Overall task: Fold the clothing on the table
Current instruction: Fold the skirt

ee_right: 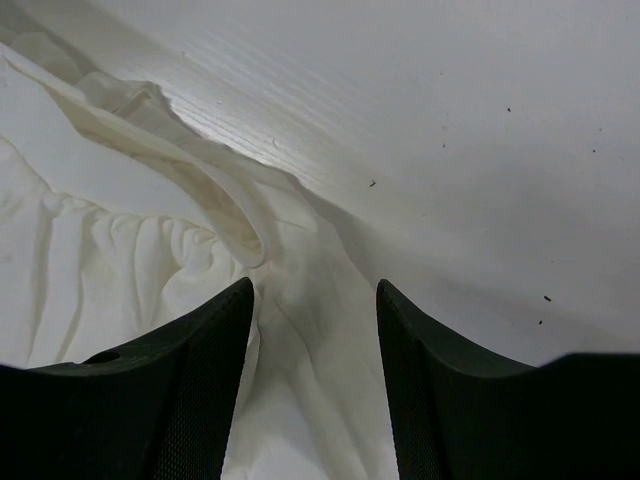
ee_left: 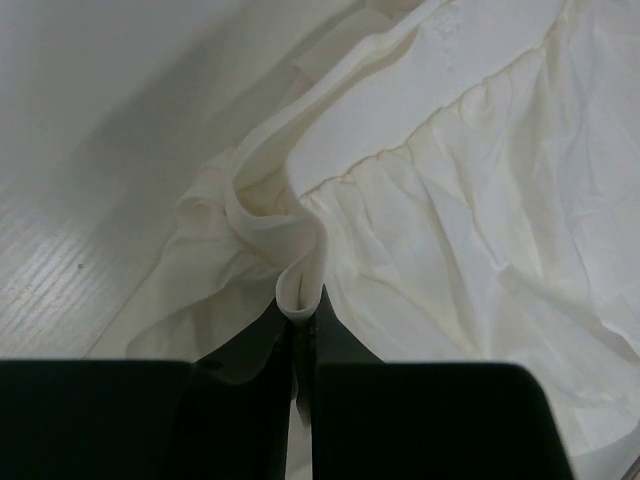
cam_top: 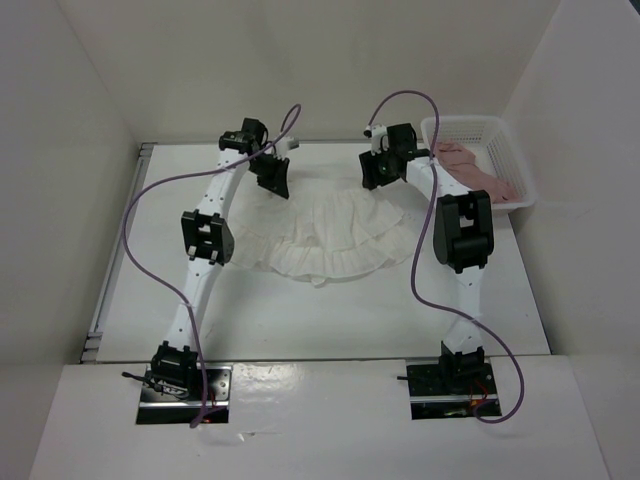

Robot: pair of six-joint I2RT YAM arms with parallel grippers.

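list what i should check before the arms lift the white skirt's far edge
1. Left gripper grip on the skirt: ok, its fingers are shut on a fold of the edge.
2. Right gripper grip: not ok, its jaws are open, with fabric lying between them but not pinched.
3. Both grippers at the skirt's far edge: ok, one is near each end.
4. Skirt spread out on the table: ok, though bunched around each gripper.
5. Basket with the pink garment apart from the skirt: ok, it stands clear of the skirt.
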